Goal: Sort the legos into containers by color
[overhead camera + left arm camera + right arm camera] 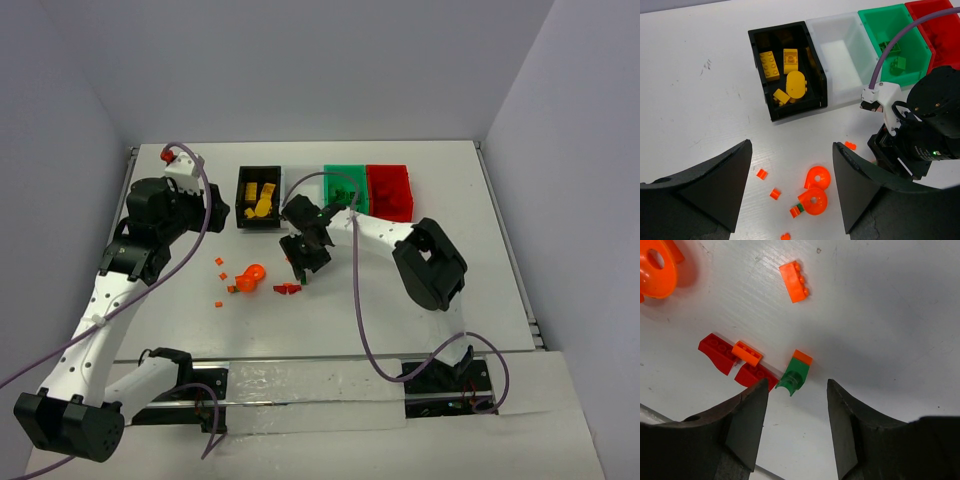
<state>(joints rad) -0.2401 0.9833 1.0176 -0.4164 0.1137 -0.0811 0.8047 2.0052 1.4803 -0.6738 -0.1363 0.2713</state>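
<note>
Four bins stand in a row at the back: black [258, 222] holding yellow legos [795, 83], white [837, 55], green [346, 172] holding green bricks [898, 64], and red [390, 190]. Two orange round pieces [815, 190] and small orange bricks [761, 174] lie on the table. My left gripper [792, 185] is open and empty above them. My right gripper [796, 386] is open, low over a green piece with an orange tile [795, 372], beside two red bricks [717, 352] and an orange brick [746, 353].
Another orange brick [794, 281] lies past the green piece. The right arm's wrist [920, 130] and its purple cable [890, 45] cross in front of the green and red bins. The table's front edge [330, 355] is near the arm bases.
</note>
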